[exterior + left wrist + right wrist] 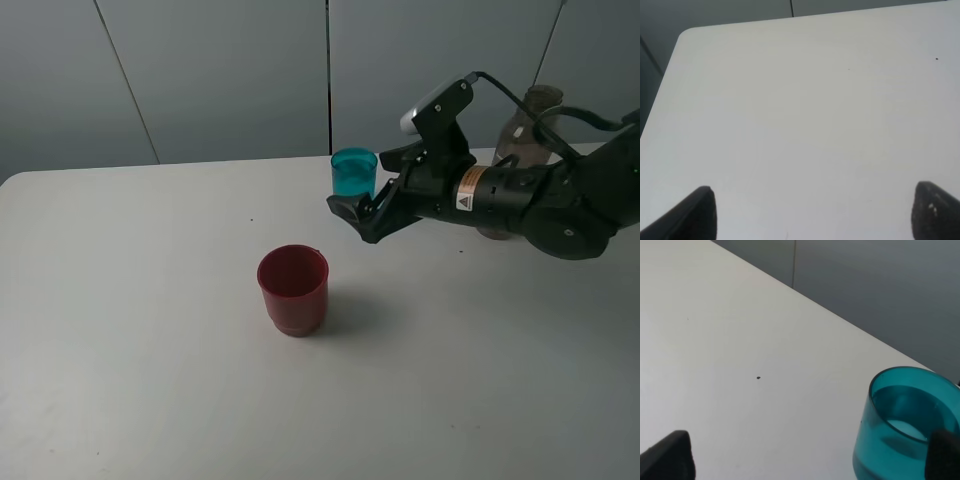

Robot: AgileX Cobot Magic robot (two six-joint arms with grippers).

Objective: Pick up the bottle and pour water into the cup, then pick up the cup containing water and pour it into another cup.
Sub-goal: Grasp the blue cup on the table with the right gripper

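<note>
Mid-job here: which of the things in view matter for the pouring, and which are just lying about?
For the job:
- bottle, upright behind the right arm
- teal cup, beside the open right gripper
- red cup, standing apart, nearer the table's front

Just lying about:
- no loose items; only a dark speck on the table

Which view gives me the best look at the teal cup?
The right wrist view: the teal cup is close, its rim and inside showing, though the frame edge crops it. Exterior high shows the cup small, its base hidden behind the right gripper. The left wrist view misses it.
</note>
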